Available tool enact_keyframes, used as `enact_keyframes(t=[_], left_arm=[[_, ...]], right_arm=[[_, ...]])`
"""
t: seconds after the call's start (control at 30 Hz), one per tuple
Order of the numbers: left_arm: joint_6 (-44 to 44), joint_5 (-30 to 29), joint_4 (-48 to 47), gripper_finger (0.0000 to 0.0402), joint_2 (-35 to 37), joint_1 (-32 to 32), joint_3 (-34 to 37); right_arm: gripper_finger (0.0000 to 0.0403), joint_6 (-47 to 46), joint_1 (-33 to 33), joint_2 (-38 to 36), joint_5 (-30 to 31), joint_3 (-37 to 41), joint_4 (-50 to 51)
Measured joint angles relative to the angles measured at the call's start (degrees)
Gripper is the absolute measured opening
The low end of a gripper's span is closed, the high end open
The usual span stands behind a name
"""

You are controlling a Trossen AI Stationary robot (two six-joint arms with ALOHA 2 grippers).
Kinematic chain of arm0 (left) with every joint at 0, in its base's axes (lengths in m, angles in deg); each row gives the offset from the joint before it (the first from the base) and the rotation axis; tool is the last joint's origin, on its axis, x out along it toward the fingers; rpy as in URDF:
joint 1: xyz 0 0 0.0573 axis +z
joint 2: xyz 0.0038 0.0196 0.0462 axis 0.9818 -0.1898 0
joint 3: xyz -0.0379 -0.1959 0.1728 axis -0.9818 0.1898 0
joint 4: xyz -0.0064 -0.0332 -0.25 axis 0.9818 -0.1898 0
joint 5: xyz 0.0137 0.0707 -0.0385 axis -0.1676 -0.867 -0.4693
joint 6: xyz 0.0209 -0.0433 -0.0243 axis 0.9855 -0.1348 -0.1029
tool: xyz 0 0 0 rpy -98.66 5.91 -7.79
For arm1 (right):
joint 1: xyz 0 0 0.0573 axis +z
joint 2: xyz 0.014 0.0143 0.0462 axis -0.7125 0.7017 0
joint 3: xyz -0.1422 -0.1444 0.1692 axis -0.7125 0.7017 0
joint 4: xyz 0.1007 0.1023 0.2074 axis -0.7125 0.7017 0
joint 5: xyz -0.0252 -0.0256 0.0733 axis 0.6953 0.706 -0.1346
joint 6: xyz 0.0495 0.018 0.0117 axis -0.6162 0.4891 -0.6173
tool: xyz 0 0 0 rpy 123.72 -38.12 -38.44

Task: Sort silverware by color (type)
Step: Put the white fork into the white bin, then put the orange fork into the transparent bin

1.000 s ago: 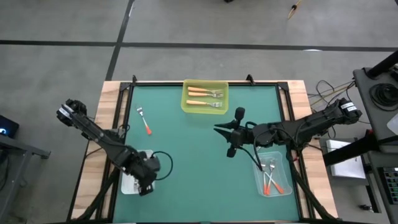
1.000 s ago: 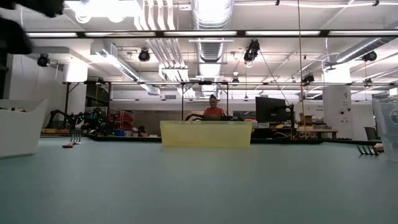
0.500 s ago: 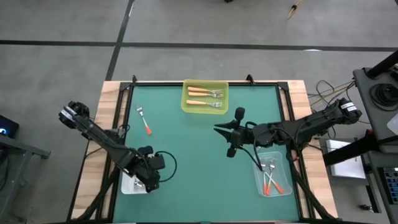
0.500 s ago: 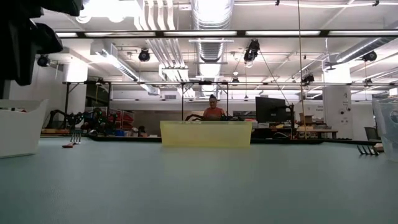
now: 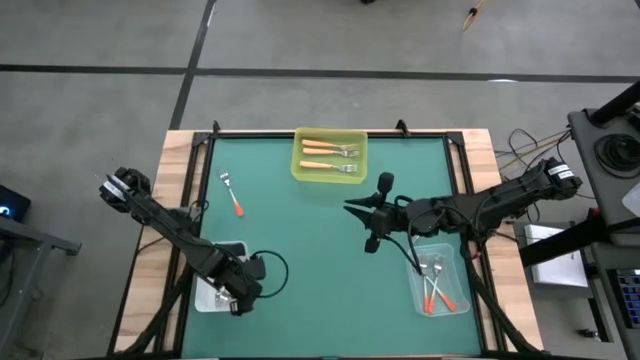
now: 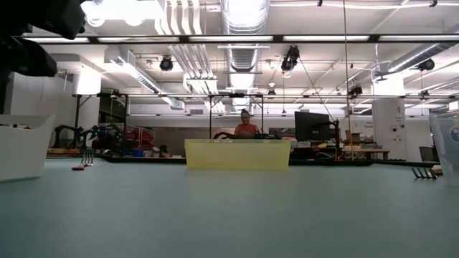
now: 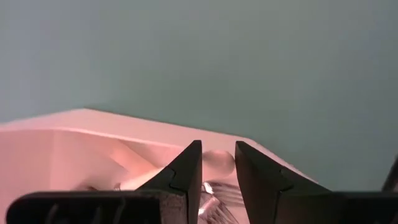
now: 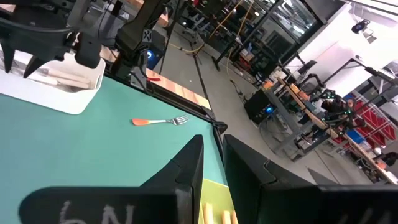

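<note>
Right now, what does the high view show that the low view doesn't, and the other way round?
Only the high view shows the left gripper over the white tray, the right gripper above mid-table, and the forks inside the yellow tray and the clear tray. Only the low view shows the room behind, with a person there. Both show the yellow tray, the white tray and the loose red-orange fork on the mat.

Forks visible: three in yellow tray (image 5: 329, 157), two in clear tray (image 5: 441, 281), one loose fork (image 5: 233, 193).
</note>
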Motion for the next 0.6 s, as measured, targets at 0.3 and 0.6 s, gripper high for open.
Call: enact_keyframes(t=[0.3, 0.6], left_arm=[[-1.85, 6.94, -0.02, 0.0077, 0.02, -0.11, 0.0], [-2.5, 9.75, -0.2, 0.0077, 0.13, -0.15, 0.0]], right_arm=[[0.0052, 0.12, 0.0, 0.0, 0.0, 0.0, 0.0], [0.0052, 0.09, 0.0, 0.02, -0.01, 0.01, -0.01]])
